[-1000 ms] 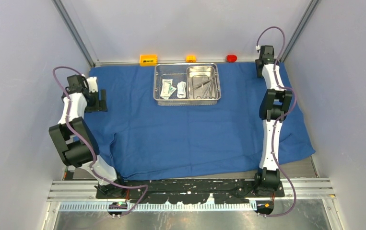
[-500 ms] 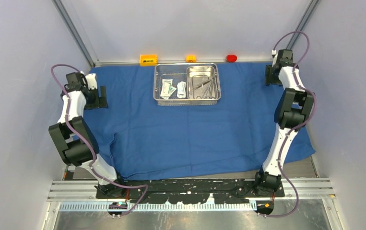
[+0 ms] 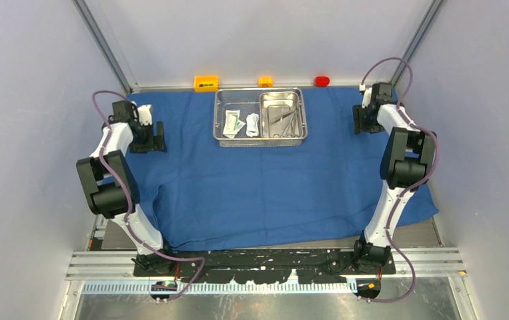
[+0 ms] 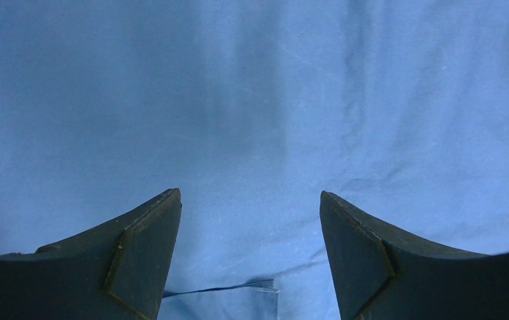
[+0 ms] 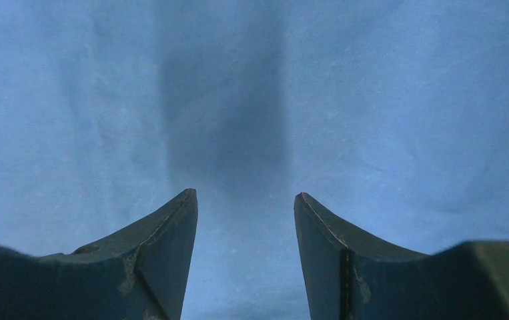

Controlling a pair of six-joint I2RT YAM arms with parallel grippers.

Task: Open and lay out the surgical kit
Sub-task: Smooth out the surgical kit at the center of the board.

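Plainly empty, the left gripper (image 4: 249,194) and right gripper (image 5: 245,193) hung with fingers spread above the blue cloth wrap (image 3: 258,180), which showed between each pair, the steel mesh tray (image 3: 218,120) lying well apart between the two.

The blue cloth wrap (image 4: 251,100) under the left pincer (image 4: 248,197) is matt woven fabric, fine-grained and softly creased, with a folded edge showing close between the fingers. The same dull cloth lies beneath the right pincer (image 5: 245,195). Both pincers' fingers (image 5: 165,253) are matt black and plastic-looking, with edges scuffed pale. Between the two pincers, the mesh tray (image 3: 219,100) and the smaller pan (image 3: 278,101) are bare steel — bright and glossy. The packets (image 3: 233,123) in the tray look papery.
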